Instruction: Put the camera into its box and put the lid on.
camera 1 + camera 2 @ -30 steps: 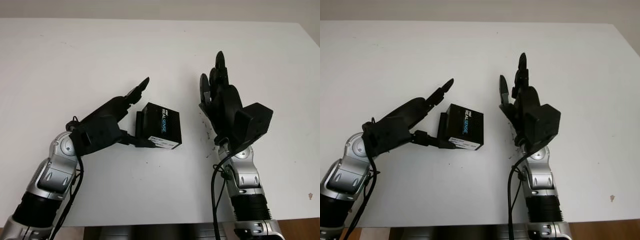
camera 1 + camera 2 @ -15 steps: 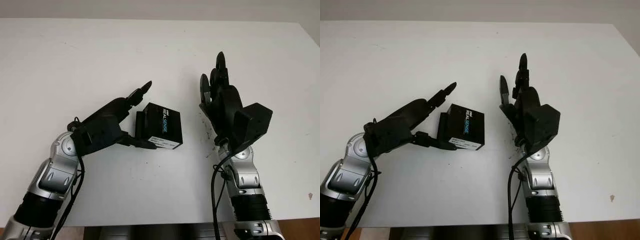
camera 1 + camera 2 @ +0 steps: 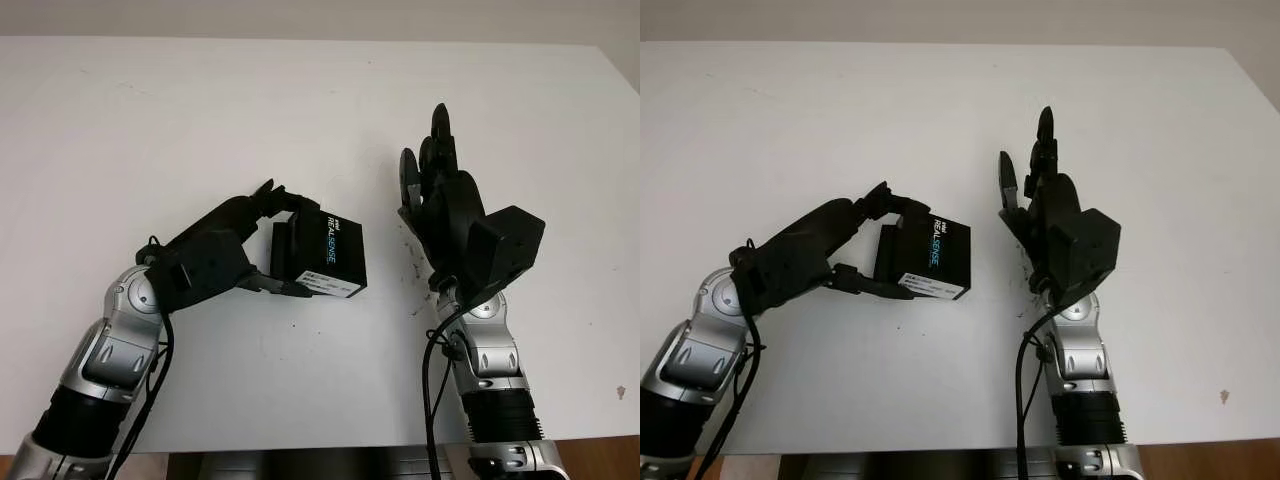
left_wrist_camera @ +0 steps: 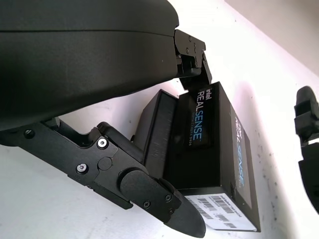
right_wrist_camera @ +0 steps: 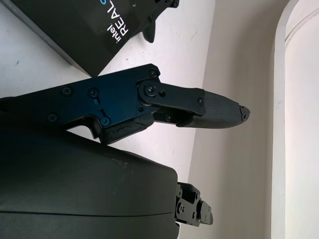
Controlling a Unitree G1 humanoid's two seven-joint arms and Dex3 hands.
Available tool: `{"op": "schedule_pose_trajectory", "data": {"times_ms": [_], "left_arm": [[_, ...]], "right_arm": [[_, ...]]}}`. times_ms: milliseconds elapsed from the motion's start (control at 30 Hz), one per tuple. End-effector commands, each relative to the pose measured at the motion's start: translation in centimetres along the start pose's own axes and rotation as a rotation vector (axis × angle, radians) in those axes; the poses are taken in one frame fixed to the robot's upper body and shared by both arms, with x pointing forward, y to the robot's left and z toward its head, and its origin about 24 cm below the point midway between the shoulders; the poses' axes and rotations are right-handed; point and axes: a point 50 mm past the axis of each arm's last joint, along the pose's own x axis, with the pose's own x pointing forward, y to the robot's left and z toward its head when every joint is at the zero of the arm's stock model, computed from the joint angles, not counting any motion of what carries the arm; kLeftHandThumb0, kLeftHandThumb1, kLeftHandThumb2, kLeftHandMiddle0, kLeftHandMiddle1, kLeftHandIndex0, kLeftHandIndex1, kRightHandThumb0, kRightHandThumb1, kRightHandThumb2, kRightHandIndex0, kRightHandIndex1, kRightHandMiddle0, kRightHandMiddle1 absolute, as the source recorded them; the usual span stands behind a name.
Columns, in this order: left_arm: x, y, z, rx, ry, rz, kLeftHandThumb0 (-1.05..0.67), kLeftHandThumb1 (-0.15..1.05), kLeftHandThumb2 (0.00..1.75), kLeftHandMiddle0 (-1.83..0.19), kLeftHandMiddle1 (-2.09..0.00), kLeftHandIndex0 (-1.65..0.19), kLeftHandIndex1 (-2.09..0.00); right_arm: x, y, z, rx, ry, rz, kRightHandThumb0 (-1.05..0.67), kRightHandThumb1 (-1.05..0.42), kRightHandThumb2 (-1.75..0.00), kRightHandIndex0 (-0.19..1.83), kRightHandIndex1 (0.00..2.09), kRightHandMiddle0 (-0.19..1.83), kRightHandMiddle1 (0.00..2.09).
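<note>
**Left hand closing on the box**

White and matte, the counter (image 3: 150,110) is carrying one black box (image 3: 325,255), which is sitting directly in front of the left hand (image 3: 235,250) and well apart from the right hand (image 3: 450,215), off to that hand's inner side. The box is a squat, sharp-edged cardboard block with a smooth dark finish, blue and white lettering on its top and a white barcode label on the end nearest the robot. Its lid appears not to be seated yet, with a strip of the darker inner base showing along the side facing the left hand; the camera itself cannot be seen, so it is presumably inside. Judging from this, the lid and base are still to be brought together.

The left hand is pinching the box: one finger is curling over the far top edge, and the thumb is lying against the near end. The right hand is standing upright, open, holding nothing.
</note>
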Motion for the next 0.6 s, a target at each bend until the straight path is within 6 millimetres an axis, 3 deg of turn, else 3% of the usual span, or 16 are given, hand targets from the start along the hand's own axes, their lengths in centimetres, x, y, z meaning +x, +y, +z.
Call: {"op": "schedule_pose_trajectory", "data": {"times_ms": [0, 367, 567], "left_arm": [[-0.1, -0.1, 0.1, -0.007, -0.008, 0.024, -0.45, 0.8, 0.06, 0.03, -0.07, -0.07, -1.41], [-0.3, -0.8, -0.1, -0.079, -0.025, 0.133, -0.52, 0.86, 0.07, -0.11, -0.08, -0.13, -1.5], [-0.4, -1.3, -0.3, -0.107, -0.063, 0.244, -0.34, 1.03, 0.08, -0.24, -0.09, -0.13, -1.6]], "right_arm": [[-0.2, -0.2, -0.2, -0.001, -0.003, -0.009, -0.68, -1.05, -0.56, -0.19, 0.0, -0.19, 0.03], [-0.3, -0.4, -0.2, -0.002, 0.0, -0.012, -0.68, -1.05, -0.54, -0.19, 0.01, -0.19, 0.04], [-0.4, -0.4, -0.3, -0.016, 0.001, -0.009, -0.69, -1.05, -0.54, -0.19, 0.02, -0.18, 0.05]]}}
